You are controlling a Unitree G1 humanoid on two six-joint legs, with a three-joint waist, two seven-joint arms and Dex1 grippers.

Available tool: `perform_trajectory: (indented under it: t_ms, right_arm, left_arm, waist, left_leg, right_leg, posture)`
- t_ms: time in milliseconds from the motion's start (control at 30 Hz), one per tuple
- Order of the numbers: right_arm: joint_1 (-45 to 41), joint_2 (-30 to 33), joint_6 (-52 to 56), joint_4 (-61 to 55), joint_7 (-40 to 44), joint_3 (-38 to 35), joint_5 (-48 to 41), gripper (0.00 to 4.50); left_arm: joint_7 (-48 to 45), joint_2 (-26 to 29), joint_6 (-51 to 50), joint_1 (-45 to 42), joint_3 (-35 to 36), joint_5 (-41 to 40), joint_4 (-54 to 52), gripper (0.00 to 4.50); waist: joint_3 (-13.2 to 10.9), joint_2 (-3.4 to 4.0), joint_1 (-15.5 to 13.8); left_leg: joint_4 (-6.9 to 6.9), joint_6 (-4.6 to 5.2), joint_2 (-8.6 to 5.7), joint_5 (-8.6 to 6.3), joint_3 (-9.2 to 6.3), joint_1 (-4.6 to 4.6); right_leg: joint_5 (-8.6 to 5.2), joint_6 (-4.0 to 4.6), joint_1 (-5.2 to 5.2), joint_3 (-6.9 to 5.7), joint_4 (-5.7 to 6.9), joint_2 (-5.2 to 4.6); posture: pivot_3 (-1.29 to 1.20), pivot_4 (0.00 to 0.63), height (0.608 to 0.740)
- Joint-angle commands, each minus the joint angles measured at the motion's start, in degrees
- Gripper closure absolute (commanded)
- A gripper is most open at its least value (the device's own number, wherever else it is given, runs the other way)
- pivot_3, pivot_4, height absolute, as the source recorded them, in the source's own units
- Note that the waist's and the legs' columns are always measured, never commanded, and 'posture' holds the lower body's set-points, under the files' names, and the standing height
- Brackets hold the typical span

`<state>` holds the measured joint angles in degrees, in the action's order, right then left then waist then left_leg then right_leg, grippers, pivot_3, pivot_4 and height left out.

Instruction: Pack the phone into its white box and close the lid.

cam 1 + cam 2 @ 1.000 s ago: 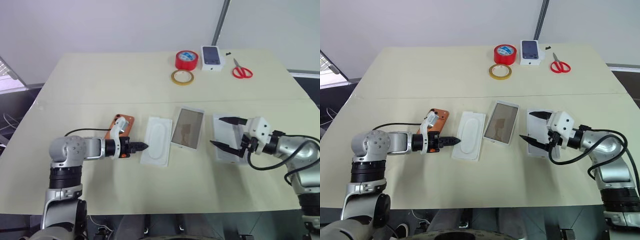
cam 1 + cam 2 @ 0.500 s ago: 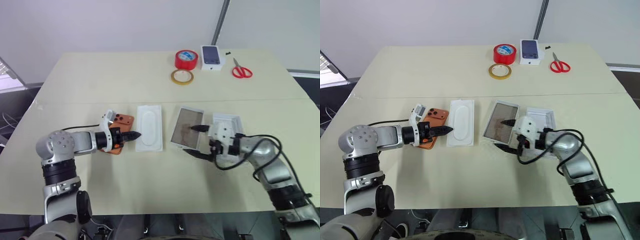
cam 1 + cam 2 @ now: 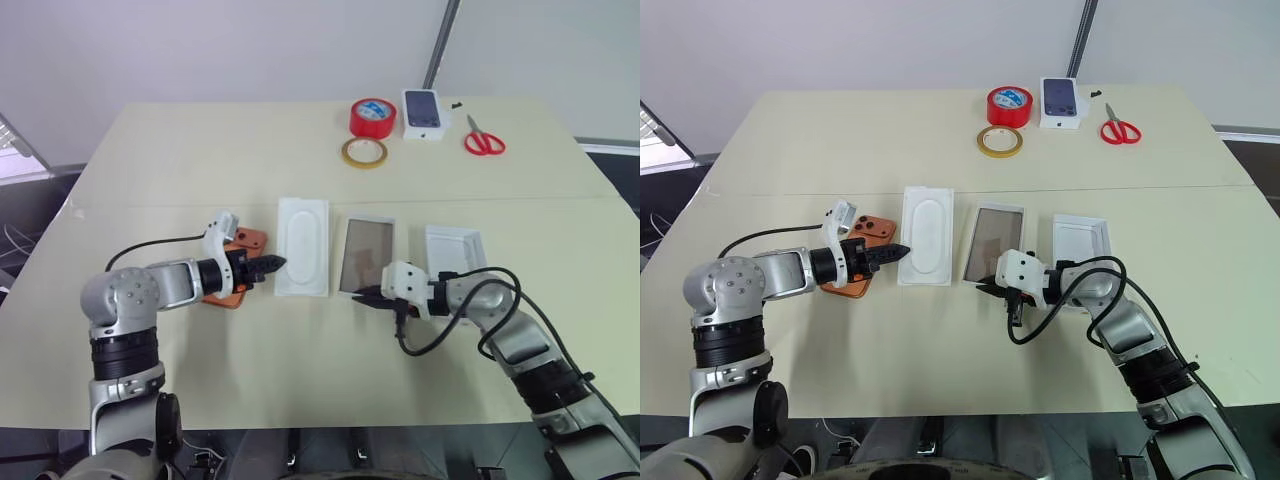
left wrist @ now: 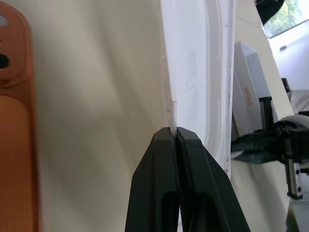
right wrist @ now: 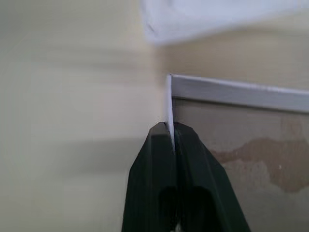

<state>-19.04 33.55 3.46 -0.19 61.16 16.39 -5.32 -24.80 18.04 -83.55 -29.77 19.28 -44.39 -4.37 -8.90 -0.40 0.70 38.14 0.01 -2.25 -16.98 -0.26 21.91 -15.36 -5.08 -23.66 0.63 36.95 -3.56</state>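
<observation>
The orange phone (image 3: 868,229) lies camera side up at the table's left, partly under my left gripper (image 3: 278,263). That gripper is shut on a thin tab at the edge of the white tray with an oval recess (image 3: 302,245), which lies just right of the phone. Right of the tray lies the lid (image 3: 366,255), its brownish face up inside a white rim. My right gripper (image 3: 358,297) is shut on the lid's near rim, and the thin white wall shows between its fingers (image 5: 193,154). The white box (image 3: 455,247) lies open further right.
At the back of the table stand a red tape roll (image 3: 373,119), a tan tape ring (image 3: 365,153), a small white box bearing a dark phone picture (image 3: 423,113) and red scissors (image 3: 484,141). Bare table lies in front of both grippers.
My right gripper swung left from the white box to the lid's near rim and shut; the lid straightened. My left gripper dragged the tray left and back, beside the phone.
</observation>
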Motion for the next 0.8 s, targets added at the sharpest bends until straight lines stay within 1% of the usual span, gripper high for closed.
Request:
perform_trajectory:
  t_ms: [33, 167, 200, 267, 367, 433, 467, 600, 667, 767, 800]
  right_arm:
    - [-1.69, -2.21, -2.04, -1.33, 0.95, 1.34, -0.66, 4.43]
    - [-1.95, -3.12, -3.2, 0.28, 1.29, 2.04, 0.06, 4.43]
    - [-1.79, -3.18, -2.42, 0.0, 1.83, 1.96, -0.77, 4.19]
    - [-1.47, -3.28, -1.29, -1.07, 1.81, 1.5, -1.67, 3.52]
    - [-0.65, -2.51, 4.24, -4.5, 1.74, -1.06, -5.54, 2.04]
    - [0.44, -0.31, 4.9, -6.39, 1.32, -3.29, -5.88, 0.93]
    - [1.06, 0.79, 5.23, -7.21, 1.33, -4.36, -6.14, 0.51]
    - [5.8, 8.17, 5.95, -9.12, 3.78, -9.73, -8.05, 0.51]
    - [7.18, 10.14, 5.12, -8.34, 3.63, -11.95, -8.33, 0.51]
    - [7.45, 10.93, 1.78, -4.74, 1.76, -14.54, -6.98, 0.51]
    - [7.17, 10.77, 0.76, -3.88, 1.05, -14.85, -6.37, 0.48]
  left_arm:
    - [0.72, -1.28, -0.66, -2.4, 1.49, -1.85, -0.38, 4.5]
    - [2.76, -4.21, -1.89, -3.69, 2.16, -2.18, -0.51, 4.5]
    - [3.19, -4.71, -1.89, -3.61, 2.12, -2.12, -0.7, 4.5]
    - [4.5, -5.77, -2.22, -3.4, 2.18, -1.77, -0.49, 4.5]
    - [5.95, -7.42, -3.24, -3.29, 2.98, -2.16, -0.81, 4.5]
    - [7.05, -8.87, -4.37, -3.33, 3.57, -2.48, -1.39, 4.5]
    - [7.53, -9.4, -4.57, -3.25, 3.6, -2.44, -1.81, 4.5]
    - [8.93, -11.39, -6.29, -2.94, 4.31, -2.68, -3.66, 4.5]
    - [9.32, -12.39, -6.8, -2.83, 4.86, -2.91, -4.07, 4.5]
    - [10.7, -14.44, -5.81, -2.31, 4.69, -1.7, -4.07, 4.5]
    - [11.37, -15.28, -5.45, -2.14, 4.64, -1.23, -3.88, 4.2]
  waist:
    - [-0.01, -0.01, 0.01]
    - [-0.01, -0.03, -0.09]
    - [-0.01, -0.03, -0.1]
    - [-0.03, -0.05, -0.08]
    - [-0.03, -0.05, -0.03]
    - [-0.03, -0.05, -0.1]
    - [-0.03, -0.06, -0.14]
    - [-0.07, -0.12, -0.85]
    - [-0.1, -0.17, -0.97]
    - [-0.11, -0.18, -0.88]
    - [-0.11, -0.19, -0.92]
  left_leg:
    - [0.0, -0.01, 0.0, 0.0, 0.0, 0.0]
    - [0.02, -0.02, -0.01, 0.01, 0.0, 0.01]
    - [0.02, -0.02, -0.02, 0.01, 0.0, 0.01]
    - [0.02, -0.02, -0.02, 0.01, 0.0, 0.02]
    - [0.02, -0.03, -0.01, 0.02, -0.01, 0.02]
    - [0.02, -0.03, -0.01, 0.02, -0.01, 0.03]
    - [0.03, -0.03, -0.02, 0.02, -0.01, 0.04]
    - [0.07, 0.01, -0.04, 0.0, -0.05, 0.15]
    - [0.07, 0.0, -0.04, 0.0, -0.04, 0.18]
    - [0.06, 0.0, -0.03, 0.0, -0.03, 0.17]
    - [0.06, 0.0, -0.03, 0.01, -0.03, 0.17]
  right_leg:
    - [0.0, 0.0, 0.0, 0.0, 0.01, 0.0]
    - [0.0, 0.0, 0.0, 0.0, 0.02, 0.0]
    - [0.0, 0.0, 0.0, 0.0, 0.02, 0.0]
    - [0.0, 0.0, 0.0, 0.0, 0.02, 0.0]
    - [0.0, 0.0, -0.02, 0.0, 0.03, 0.0]
    - [0.0, 0.0, -0.03, 0.0, 0.04, 0.0]
    - [0.0, 0.0, -0.03, 0.0, 0.04, 0.0]
    - [0.0, -0.01, -0.06, -0.01, -0.01, -0.01]
    - [0.0, -0.01, -0.08, -0.01, -0.02, 0.0]
    - [0.0, 0.0, -0.1, 0.0, -0.01, 0.01]
    - [0.0, 0.0, -0.09, 0.0, 0.0, 0.01]
  posture:
    - [0.0, 0.15, 0.74]
    - [0.0, 0.15, 0.74]
    - [0.0, 0.15, 0.74]
    - [0.0, 0.15, 0.74]
    - [0.0, 0.15, 0.74]
    - [0.0, 0.15, 0.74]
    - [0.0, 0.15, 0.74]
    - [0.0, 0.15, 0.74]
    - [0.0, 0.15, 0.74]
    - [0.0, 0.15, 0.74]
    - [0.0, 0.15, 0.74]
